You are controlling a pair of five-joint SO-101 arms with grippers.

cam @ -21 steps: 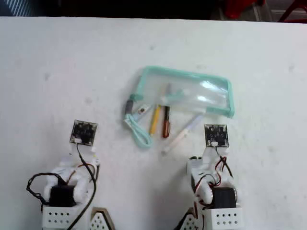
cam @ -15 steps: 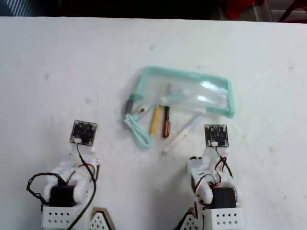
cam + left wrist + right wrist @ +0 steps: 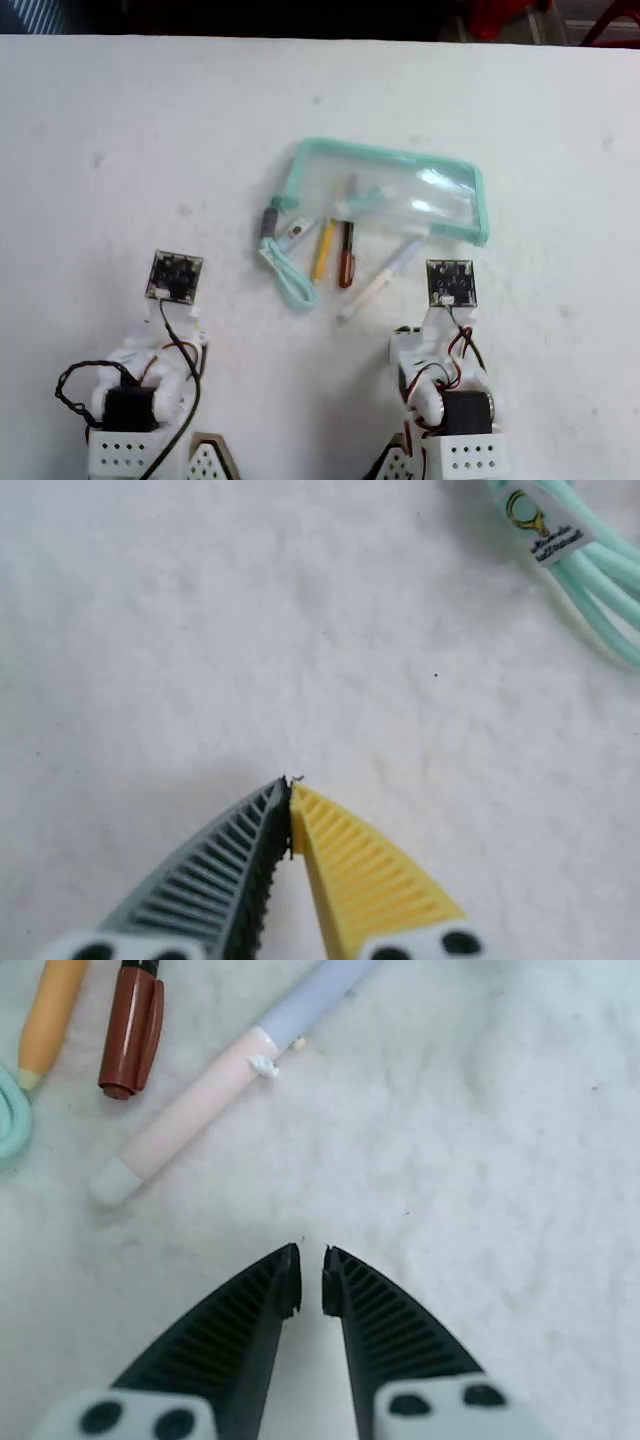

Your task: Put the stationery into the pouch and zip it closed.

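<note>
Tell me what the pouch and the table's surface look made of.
Pouch: clear glossy plastic, likely vinyl; a pen shows through and glare sits on it; mint trim, material unclear. Table surface: white, matte, fuzzy-looking, perhaps felt or cloth.

Both white arms [image 3: 140, 385] are sitting folded low. Left grey-and-yellow ribbed gripper [image 3: 290, 785] is pressing its tips together; right black ribbed gripper [image 3: 311, 1280] is resting nearly closed.

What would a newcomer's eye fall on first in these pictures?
The clear, mint-rimmed pouch at mid-table stands out first. By its near edge lie a yellow pen, a brown pen and a pastel pen, with a mint cord looped beside them.
</note>
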